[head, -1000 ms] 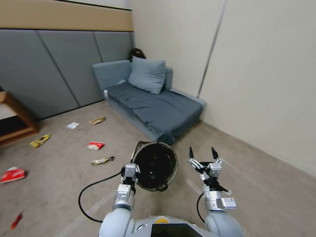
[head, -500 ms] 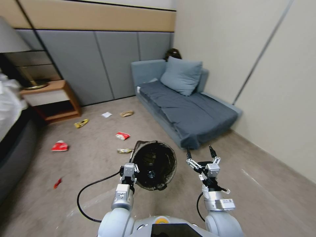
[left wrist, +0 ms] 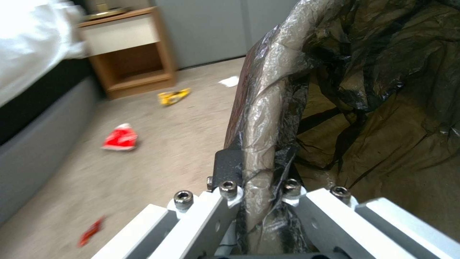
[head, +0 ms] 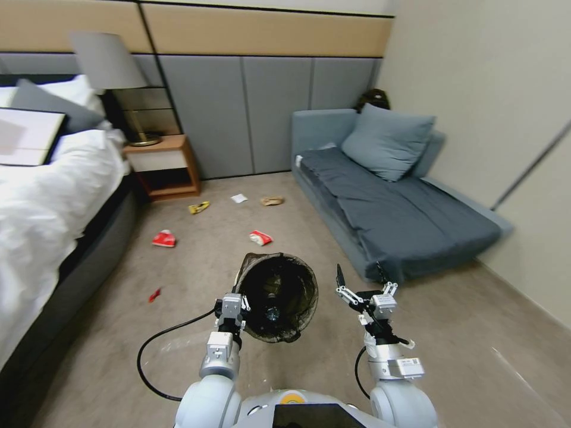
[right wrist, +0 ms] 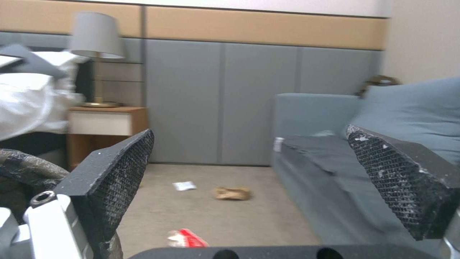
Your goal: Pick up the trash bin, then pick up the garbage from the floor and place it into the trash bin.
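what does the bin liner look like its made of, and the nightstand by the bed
Trash bin liner: thin glossy black plastic film, judging by its crinkles and sheen where the left end effector clamps the rim. Nightstand: apparently wood or wood veneer, warm brown, with a pale drawer front.

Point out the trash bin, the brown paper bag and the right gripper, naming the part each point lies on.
trash bin (head: 250, 268): head view, on the bag-covered rim.
brown paper bag (right wrist: 232, 193): right wrist view, on its crumpled middle.
right gripper (head: 360, 278): head view, midway between its open fingertips.
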